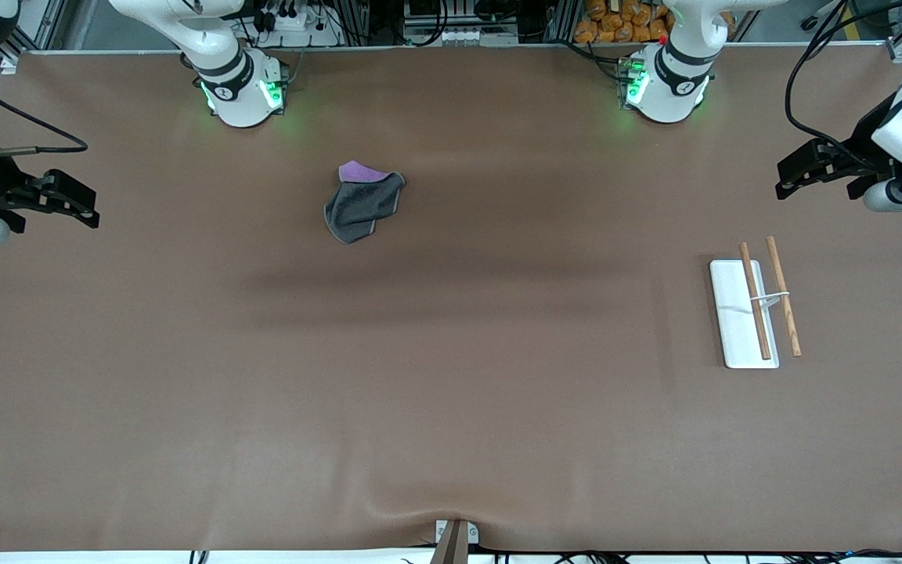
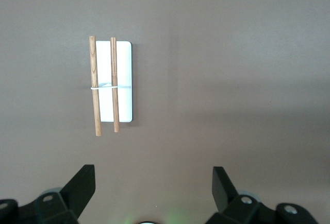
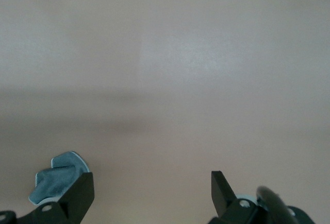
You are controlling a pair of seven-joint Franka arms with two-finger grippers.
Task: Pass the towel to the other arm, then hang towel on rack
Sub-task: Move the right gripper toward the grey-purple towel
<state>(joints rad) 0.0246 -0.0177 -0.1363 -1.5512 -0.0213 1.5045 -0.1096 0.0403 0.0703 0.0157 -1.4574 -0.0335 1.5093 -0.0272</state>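
Note:
The towel (image 1: 362, 205) is a crumpled dark grey cloth with a purple corner, lying on the table near the right arm's base; a part of it shows in the right wrist view (image 3: 55, 176). The rack (image 1: 756, 307) is a white base plate with two wooden rods and a wire, toward the left arm's end of the table; it also shows in the left wrist view (image 2: 112, 84). My right gripper (image 1: 79, 205) is open and empty, up over the right arm's end of the table. My left gripper (image 1: 795, 178) is open and empty, up over the left arm's end.
The brown table cover (image 1: 451, 376) spans the whole table. The two arm bases (image 1: 241, 90) (image 1: 666, 86) stand along the table's edge farthest from the front camera. A small bracket (image 1: 455, 536) sits at the nearest edge.

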